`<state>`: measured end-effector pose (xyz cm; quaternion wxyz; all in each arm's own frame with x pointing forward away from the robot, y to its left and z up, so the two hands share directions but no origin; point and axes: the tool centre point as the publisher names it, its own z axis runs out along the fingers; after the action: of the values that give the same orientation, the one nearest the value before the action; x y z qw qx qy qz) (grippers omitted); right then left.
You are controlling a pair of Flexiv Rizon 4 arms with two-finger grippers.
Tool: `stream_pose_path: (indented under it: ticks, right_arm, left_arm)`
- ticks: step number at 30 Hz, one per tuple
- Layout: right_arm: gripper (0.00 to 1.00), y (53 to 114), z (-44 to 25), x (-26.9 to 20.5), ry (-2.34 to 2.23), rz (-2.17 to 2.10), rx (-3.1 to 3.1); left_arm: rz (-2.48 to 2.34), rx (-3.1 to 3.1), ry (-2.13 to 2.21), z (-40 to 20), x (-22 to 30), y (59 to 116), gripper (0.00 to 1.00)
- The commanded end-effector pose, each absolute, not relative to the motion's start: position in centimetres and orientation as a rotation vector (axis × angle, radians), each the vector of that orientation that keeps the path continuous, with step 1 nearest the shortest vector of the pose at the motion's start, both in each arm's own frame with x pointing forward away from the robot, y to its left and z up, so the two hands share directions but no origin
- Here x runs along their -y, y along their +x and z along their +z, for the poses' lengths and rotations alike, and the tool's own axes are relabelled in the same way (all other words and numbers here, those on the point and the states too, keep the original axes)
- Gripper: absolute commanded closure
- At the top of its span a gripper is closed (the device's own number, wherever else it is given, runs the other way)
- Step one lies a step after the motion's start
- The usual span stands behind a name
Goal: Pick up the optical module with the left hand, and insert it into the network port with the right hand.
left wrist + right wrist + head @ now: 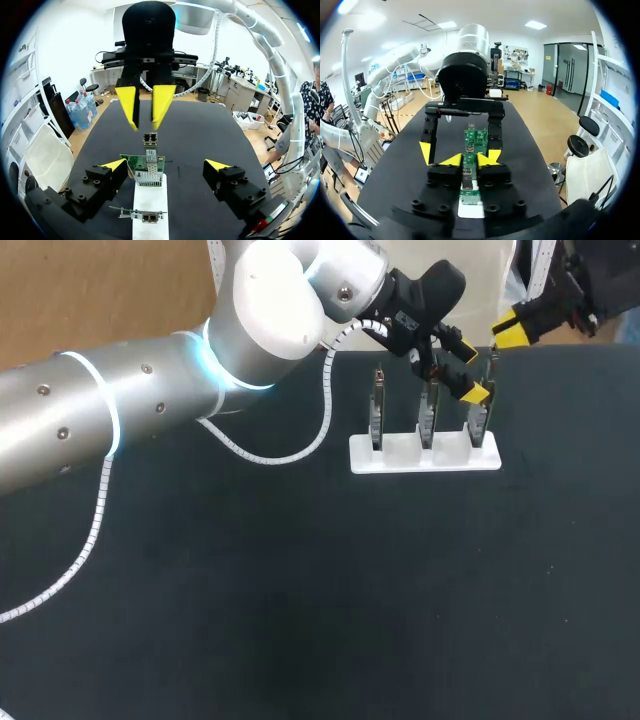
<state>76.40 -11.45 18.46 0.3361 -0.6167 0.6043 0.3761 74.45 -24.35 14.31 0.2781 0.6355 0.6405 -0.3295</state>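
Observation:
A white stand [425, 455] holds three upright green network cards at the table's back right. The silver optical module [150, 139] sticks out of the top of the rightmost card [145, 167]. My right gripper [508, 332] comes in from the far right, and its yellow tips close on the module [468, 172] from both sides. In the left wrist view the right gripper [147, 107] sits just above the module. My left gripper [474, 368] stands open with its fingers wide on either side of that same card and touching nothing.
The other two cards [378, 410] stand in the stand's left and middle slots, beside my left arm's wrist. A white cable [300, 445] from the left arm loops onto the black tabletop [320, 600] to the left of the stand.

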Motion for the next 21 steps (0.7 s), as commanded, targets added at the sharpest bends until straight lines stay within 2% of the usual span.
stream_pose_path:
  ticks: [1,21]
  right_arm:
    - [1.0,76.1,18.5,11.1,-1.603,0.972,-1.578]
    - [1.0,76.2,17.0,11.1,-1.614,0.959,-1.624]
  left_arm:
    - [-0.884,-1.724,1.709,14.4,24.4,74.5,0.0]
    - [-0.884,-1.724,1.709,14.4,24.4,74.5,0.0]
